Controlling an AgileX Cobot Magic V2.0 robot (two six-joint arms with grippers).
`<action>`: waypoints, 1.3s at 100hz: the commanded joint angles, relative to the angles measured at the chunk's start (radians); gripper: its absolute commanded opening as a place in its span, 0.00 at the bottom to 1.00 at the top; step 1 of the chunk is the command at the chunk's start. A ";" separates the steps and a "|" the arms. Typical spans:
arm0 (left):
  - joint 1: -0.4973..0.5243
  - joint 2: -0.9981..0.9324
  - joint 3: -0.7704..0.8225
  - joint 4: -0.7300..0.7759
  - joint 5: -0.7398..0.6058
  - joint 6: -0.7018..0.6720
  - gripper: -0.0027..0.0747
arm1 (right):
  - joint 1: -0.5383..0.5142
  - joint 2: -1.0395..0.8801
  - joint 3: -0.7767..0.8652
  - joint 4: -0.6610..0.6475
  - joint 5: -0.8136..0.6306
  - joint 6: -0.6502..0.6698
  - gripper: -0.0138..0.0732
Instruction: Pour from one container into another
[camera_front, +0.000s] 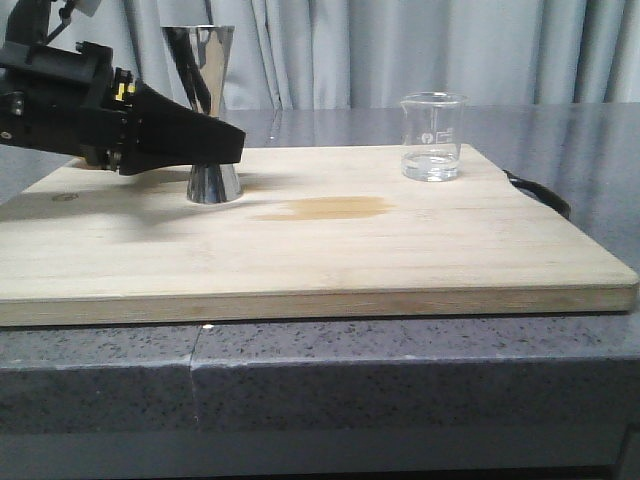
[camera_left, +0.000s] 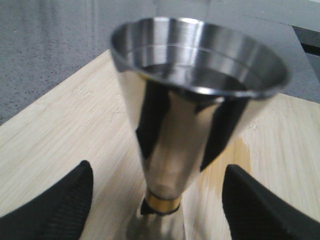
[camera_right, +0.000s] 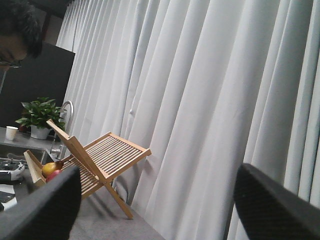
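- Our left pincer (camera_left: 157, 200) is spread wide, its two black fingers (camera_left: 55, 205) flanking the steel jigger (camera_left: 195, 110) at the lower part of the left wrist frame, apart from the metal on both sides.
- In the front frame the left pincer (camera_front: 225, 145) crosses the jigger (camera_front: 208, 110) at left centre, just above its flared foot.
- We judge the jigger stiff, polished and slippery, top-heavy on a narrow base; the waist by the gold band (camera_left: 161, 202) looks like the safest hold.
- Its long axis stands upright, wide mouth upward.
- The glass beaker (camera_front: 433, 137) stands upright at upper right on the wooden board (camera_front: 330, 250), well apart; we judge it light, fragile and smooth, best taken around its wall, with a little clear liquid low inside.
- Our right pincer (camera_right: 155, 200) is spread, facing curtains (camera_right: 210, 90), holding nothing.
- The board lies on the grey bench (camera_front: 400, 370).
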 joint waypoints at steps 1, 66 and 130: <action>0.008 -0.055 -0.020 -0.039 0.113 -0.019 0.73 | 0.000 -0.030 -0.030 0.048 -0.065 0.002 0.81; 0.237 -0.358 -0.020 0.263 0.118 -0.519 0.73 | 0.000 -0.030 -0.031 0.035 -0.017 0.002 0.80; 0.551 -0.839 -0.050 0.057 -0.472 -0.667 0.72 | -0.031 -0.330 -0.077 0.026 1.162 -0.023 0.80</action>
